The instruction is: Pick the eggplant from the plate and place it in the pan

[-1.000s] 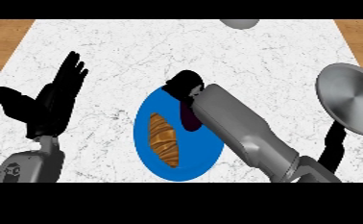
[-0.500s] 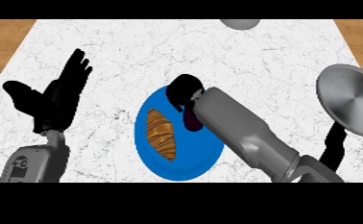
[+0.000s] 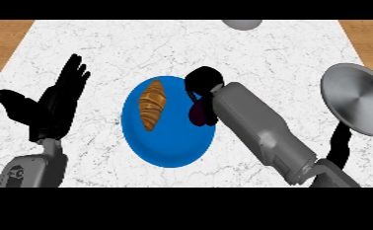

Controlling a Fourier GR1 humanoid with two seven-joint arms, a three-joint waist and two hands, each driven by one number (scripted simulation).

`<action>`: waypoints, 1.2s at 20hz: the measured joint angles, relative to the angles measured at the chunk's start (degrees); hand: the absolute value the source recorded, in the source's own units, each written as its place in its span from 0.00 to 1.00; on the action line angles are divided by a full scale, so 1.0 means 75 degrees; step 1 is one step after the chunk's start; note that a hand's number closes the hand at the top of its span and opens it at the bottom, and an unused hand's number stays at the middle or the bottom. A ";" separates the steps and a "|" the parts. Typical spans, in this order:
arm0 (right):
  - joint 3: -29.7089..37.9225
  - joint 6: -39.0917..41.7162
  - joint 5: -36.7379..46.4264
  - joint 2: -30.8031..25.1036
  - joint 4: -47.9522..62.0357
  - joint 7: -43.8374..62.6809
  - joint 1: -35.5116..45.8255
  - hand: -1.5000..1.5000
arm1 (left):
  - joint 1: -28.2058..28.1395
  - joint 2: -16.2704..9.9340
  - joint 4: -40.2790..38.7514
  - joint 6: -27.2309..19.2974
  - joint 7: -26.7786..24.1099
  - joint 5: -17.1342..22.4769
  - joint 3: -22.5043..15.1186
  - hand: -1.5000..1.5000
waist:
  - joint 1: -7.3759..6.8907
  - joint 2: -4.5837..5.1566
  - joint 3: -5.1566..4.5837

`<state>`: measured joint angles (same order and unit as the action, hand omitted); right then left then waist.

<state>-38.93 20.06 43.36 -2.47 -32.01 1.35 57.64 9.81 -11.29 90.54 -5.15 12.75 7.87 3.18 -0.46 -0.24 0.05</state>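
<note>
head view: a blue plate [image 3: 169,142] sits on a white marble counter [image 3: 182,46], a croissant [image 3: 152,104] lying on its left side. the right hand [image 3: 204,80] curls down around the dark eggplant [image 3: 199,114] at the plate's right edge. the left hand [image 3: 55,100] rests with fingers spread, at the view's left. the grey pan [image 3: 353,98] lies far right, well apart.

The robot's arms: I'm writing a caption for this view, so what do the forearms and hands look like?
Both forearms are grey, boxy, smooth shells. The right forearm ends in a black right hand. The left forearm has a small round marking on its casing and carries a black left hand with slim black fingers. No cables show.
</note>
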 measured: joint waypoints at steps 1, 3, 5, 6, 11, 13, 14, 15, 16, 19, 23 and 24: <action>0.0372 -0.0193 -0.0156 -0.0201 0.0173 0.0418 -0.0018 1.00 | -0.0026 -0.0018 0.0001 -0.0028 0.0011 -0.0002 0.0040 0.50 | 0.0101 -0.0001 0.0004; 0.1121 -0.0612 -0.0484 -0.0705 0.0525 0.1263 -0.0046 1.00 | -0.0099 -0.0049 -0.0016 -0.0087 0.0001 -0.0003 0.0140 0.50 | 0.0346 -0.0010 0.0007; 0.1785 -0.1182 -0.0749 -0.1102 0.0839 0.2229 -0.0013 1.00 | -0.0162 -0.0070 0.0011 -0.0122 -0.0002 0.0000 0.0201 0.50 | 0.0423 -0.0017 0.0006; 0.2070 -0.1513 -0.0843 -0.1274 0.0959 0.2724 0.0056 1.00 | -0.0186 -0.0085 0.0016 -0.0108 -0.0002 0.0015 0.0220 0.50 | 0.0412 -0.0013 0.0003; 0.2413 -0.3245 -0.0376 -0.1814 0.1277 0.5172 0.0704 1.00 | -0.0161 -0.0033 0.0028 -0.0062 -0.0023 -0.0018 0.0105 0.50 | 0.0207 0.0000 -0.0017; 0.2260 -0.3668 0.0021 -0.1936 0.1315 0.5992 0.1059 1.00 | -0.0127 -0.0001 0.0001 -0.0048 -0.0030 -0.0008 0.0084 0.50 | 0.0135 0.0002 -0.0021; 0.2163 -0.3795 0.0225 -0.1971 0.1310 0.6375 0.1263 1.00 | -0.0107 0.0025 -0.0003 -0.0073 -0.0038 -0.0041 0.0056 0.50 | 0.0112 -0.0001 -0.0021; 0.2056 -0.3919 0.0431 -0.1948 0.1308 0.6759 0.1427 1.00 | -0.0087 0.0008 0.0081 -0.0077 0.0061 -0.0043 0.0039 0.50 | 0.0077 -0.0008 -0.0021; 0.1995 -0.3937 0.0587 -0.1968 0.1292 0.7036 0.1650 1.00 | -0.0037 0.0025 0.0069 -0.0100 0.0079 -0.0062 0.0026 0.50 | 0.0064 -0.0005 -0.0019; 0.1890 -0.3878 0.0946 -0.2029 0.1142 0.7571 0.2037 1.00 | -0.0057 0.0077 0.0065 -0.0134 0.0081 -0.0132 -0.0025 0.50 | 0.0059 -0.0006 -0.0018; 0.2013 -0.3816 0.1193 -0.2304 0.0997 0.7748 0.2266 1.00 | 0.0033 0.0035 -0.0080 -0.0060 0.0064 -0.0094 0.0067 0.50 | 0.0057 0.0007 -0.0015; 0.2042 -0.3846 0.1247 -0.2396 0.0908 0.7779 0.2188 1.00 | -0.0011 -0.0007 -0.0069 0.0005 0.0030 -0.0047 0.0117 0.50 | 0.0071 0.0000 -0.0015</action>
<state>-23.62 -8.78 52.71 -20.44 -25.20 59.69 74.05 9.73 -11.34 90.02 -5.11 12.97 7.52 4.06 0.07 -0.23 -0.06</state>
